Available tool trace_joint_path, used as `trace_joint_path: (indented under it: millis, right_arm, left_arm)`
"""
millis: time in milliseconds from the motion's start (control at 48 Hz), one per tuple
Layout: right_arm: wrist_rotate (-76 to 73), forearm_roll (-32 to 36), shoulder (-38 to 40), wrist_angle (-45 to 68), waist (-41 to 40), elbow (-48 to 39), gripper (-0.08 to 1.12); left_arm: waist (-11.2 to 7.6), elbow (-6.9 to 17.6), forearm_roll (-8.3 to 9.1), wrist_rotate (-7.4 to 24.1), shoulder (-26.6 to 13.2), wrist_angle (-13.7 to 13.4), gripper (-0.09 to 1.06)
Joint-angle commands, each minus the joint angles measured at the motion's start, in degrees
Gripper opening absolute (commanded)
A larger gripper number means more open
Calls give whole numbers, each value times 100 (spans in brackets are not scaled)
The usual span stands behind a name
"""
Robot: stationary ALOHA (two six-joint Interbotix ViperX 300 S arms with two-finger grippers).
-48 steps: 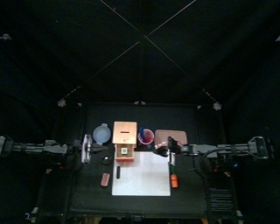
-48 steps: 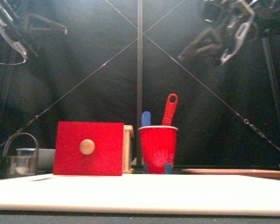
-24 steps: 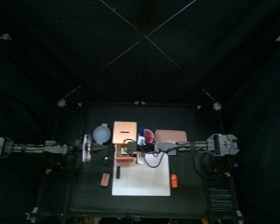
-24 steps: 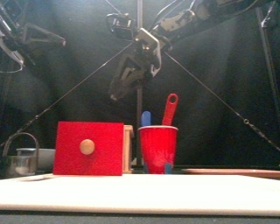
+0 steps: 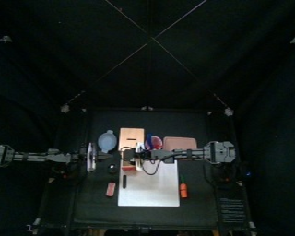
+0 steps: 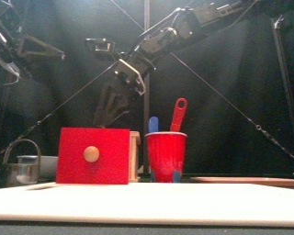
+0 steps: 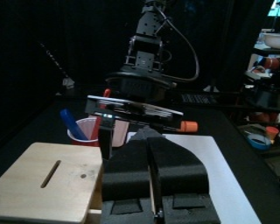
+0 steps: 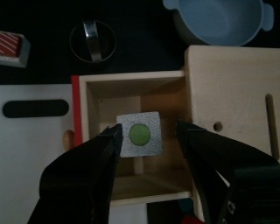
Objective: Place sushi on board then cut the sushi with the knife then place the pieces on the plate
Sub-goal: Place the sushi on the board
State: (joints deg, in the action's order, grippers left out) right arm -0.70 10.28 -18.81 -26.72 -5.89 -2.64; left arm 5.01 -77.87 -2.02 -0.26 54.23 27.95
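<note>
Two arms come in over the table (image 5: 82, 207) in the top view. The left gripper (image 5: 91, 155) sits at the left, just left of the wooden box (image 5: 132, 138). The right gripper (image 5: 136, 164) reaches past the middle and hangs over the box's open drawer, at the far edge of the white cutting board (image 5: 150, 187). A blue-grey bowl (image 5: 107, 141) stands left of the box, a red cup (image 5: 155, 143) right of it, and the pink tray (image 5: 179, 144) further right. An orange toy food (image 5: 183, 190) lies at the board's right edge, and a reddish toy food (image 5: 111, 188) lies on the table just left of the board.

From the front, the red drawer front (image 6: 95, 156) stands near, with the cup beside it holding a blue knife (image 6: 152, 123) and a red knife (image 6: 178, 114) upright. A metal cutter (image 6: 25, 169) sits at the far left. The right gripper hangs above the drawer; its jaws cannot be read from here.

The left wrist view shows the left gripper's jaws pressed together with nothing between them.

The right wrist view looks down into the drawer (image 8: 119, 171). The right gripper's jaws are spread wide, one on each side of the toy sushi roll (image 8: 140, 136), which lies in the drawer showing a pale square face with a green centre. Whether the fingertips (image 8: 108, 133) touch it cannot be told.
</note>
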Motion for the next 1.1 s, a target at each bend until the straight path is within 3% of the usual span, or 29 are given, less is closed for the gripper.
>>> trace_joint_path:
  millis: [21, 396, 1104]
  right_arm:
    - [0, 35, 114, -9, 18, 141, 86]
    - [-9, 70, -26, -193, 26, 176, 86]
    - [-18, 343, -246, -396, 35, 492, 82]
  left_arm:
    - [18, 62, -26, 9, -26, 53, 11]
    - [18, 53, -193, 18, -26, 53, 11]
    - [18, 9, -281, 0, -26, 53, 11]
